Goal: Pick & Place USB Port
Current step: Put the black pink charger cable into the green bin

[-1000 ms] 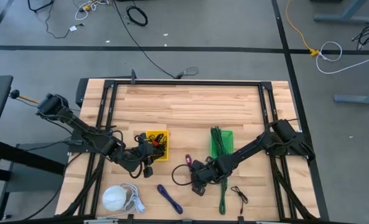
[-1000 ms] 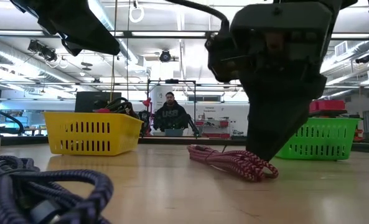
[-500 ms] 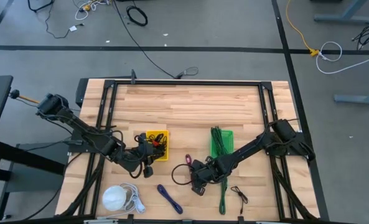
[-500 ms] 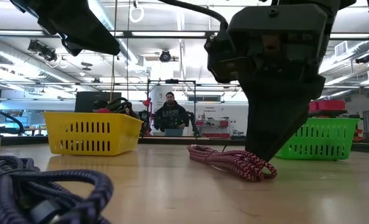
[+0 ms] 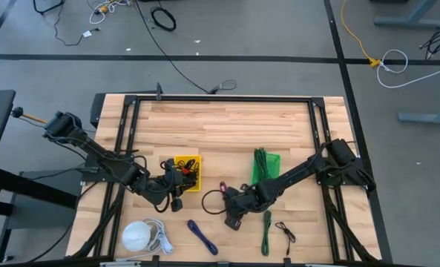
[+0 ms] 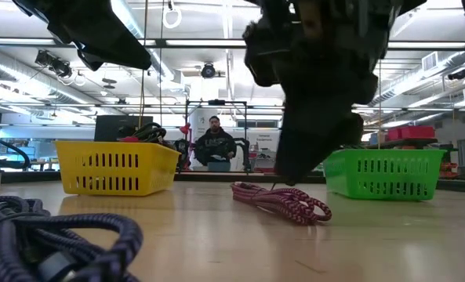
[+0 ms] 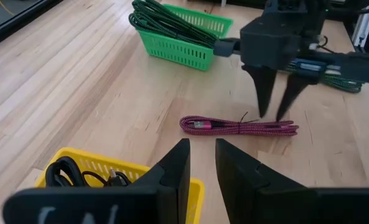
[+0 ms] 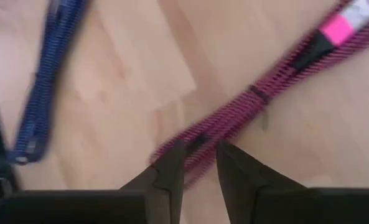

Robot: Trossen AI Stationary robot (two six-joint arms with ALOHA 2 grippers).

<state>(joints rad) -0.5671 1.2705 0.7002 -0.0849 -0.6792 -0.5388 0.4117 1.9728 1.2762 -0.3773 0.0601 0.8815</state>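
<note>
Here the right tool (image 7: 276, 115), fingers slightly apart and empty, hangs over the red cable (image 7: 237, 127) at the frame's centre, ready to grip; the left tool (image 7: 201, 163) waits, slightly parted, empty.

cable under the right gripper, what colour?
Pink-and-black braided cable, pink plug; clearest in the left wrist view.

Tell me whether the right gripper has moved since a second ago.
Yes. In the high view the right gripper has shifted toward the yellow basket, away from the green basket.

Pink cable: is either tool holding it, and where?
Neither. The right tool stands open over the pink cable; the left tool is open, empty.
</note>
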